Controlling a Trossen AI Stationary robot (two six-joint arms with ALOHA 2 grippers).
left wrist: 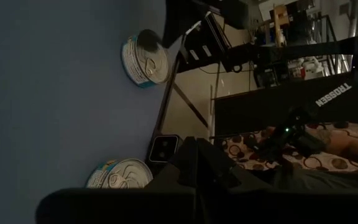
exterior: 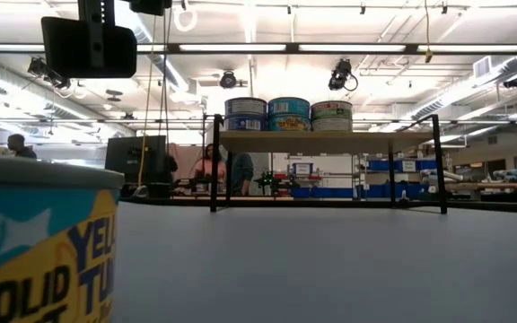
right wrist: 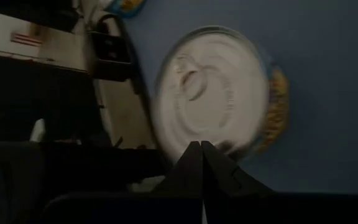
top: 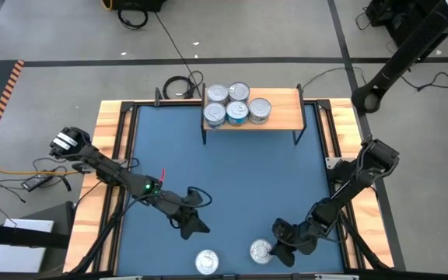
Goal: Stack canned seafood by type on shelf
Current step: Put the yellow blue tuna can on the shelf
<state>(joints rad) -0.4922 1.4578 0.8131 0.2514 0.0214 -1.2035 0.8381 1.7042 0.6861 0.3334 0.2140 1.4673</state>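
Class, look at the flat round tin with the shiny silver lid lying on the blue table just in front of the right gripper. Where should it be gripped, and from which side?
Grip the flat round tin with the silver lid across its low side wall, coming down from above with the fingers opened wide to straddle it. It lies lid-up on the blue table, so the lid offers no hold. The right gripper, now shut beside it, is nearest.

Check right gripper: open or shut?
Shut. The right gripper has its fingertips pressed together, empty, right beside a can on the table.
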